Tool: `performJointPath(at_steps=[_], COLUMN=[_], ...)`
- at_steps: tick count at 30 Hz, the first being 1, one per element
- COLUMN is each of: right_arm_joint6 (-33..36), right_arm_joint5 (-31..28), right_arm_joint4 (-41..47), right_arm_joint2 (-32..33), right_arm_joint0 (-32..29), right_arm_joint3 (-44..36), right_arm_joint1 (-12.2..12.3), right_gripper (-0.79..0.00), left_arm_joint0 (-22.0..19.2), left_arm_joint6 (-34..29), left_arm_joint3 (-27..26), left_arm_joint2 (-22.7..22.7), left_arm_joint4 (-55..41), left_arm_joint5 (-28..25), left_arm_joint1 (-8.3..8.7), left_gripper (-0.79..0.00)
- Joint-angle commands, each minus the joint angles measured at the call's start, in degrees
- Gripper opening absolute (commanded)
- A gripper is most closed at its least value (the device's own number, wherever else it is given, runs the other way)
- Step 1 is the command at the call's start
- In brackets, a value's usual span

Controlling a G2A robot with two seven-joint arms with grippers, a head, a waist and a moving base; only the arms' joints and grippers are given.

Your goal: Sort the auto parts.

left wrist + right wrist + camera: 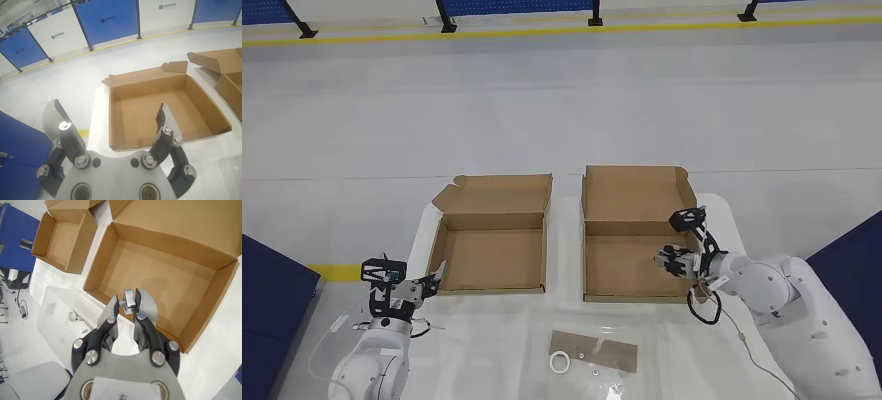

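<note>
The right gripper is clamped narrowly on a small silvery metal part with a blocky square head and a short stud, with one finger on the stud end and the other flat against the head. In the top view this gripper hangs over the inside of the right-hand open brown cardboard box, close to its right wall; how high the part sits above the box floor cannot be told. The left gripper is at the near left corner of the left-hand open brown cardboard box, with its fingers spread wide and nothing between them. Both boxes sit side by side on the white table, near each other but apart, with low walls and their lids folded back on the far side. Nearer the robot, between the two arms, lies a flat brown cardboard piece with a small white ring just beside it. The right wrist view places that ring and a little silvery screw inside a shallow clear plastic tray, just outside the right box's near wall, with the left box beyond. The left wrist view looks past its own gripper across the bare floor of the left box to a row of blue and white partition panels.
</note>
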Motion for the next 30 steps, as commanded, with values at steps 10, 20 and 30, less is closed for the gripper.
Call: performJointPath(at_steps=[10, 20, 30], right_arm_joint6=[-1.28, 0.54, 1.13], right_arm_joint5=[1.68, 12.07, 15.86], right_arm_joint4=[-6.66, -16.38, -17.65], right_arm_joint2=[-1.58, -11.67, -16.20], right_arm_joint0=[-0.38, 8.19, 13.41], right_arm_joint3=[-0.95, 8.54, 15.04], right_arm_joint1=[0.03, -2.07, -3.77], right_gripper=[-0.785, -0.785, -0.785], left_arm_joint0=[0.00, 0.00, 0.00], left_arm_joint6=[0.00, 0.00, 0.00], left_arm_joint3=[0.00, 0.00, 0.00], left_arm_joint2=[0.00, 0.00, 0.00], left_arm_joint4=[0.00, 0.00, 0.00], left_arm_joint5=[0.00, 0.00, 0.00], left_arm_joint1=[0.00, 0.00, 0.00], left_gripper=[0.000, 0.000, 0.000])
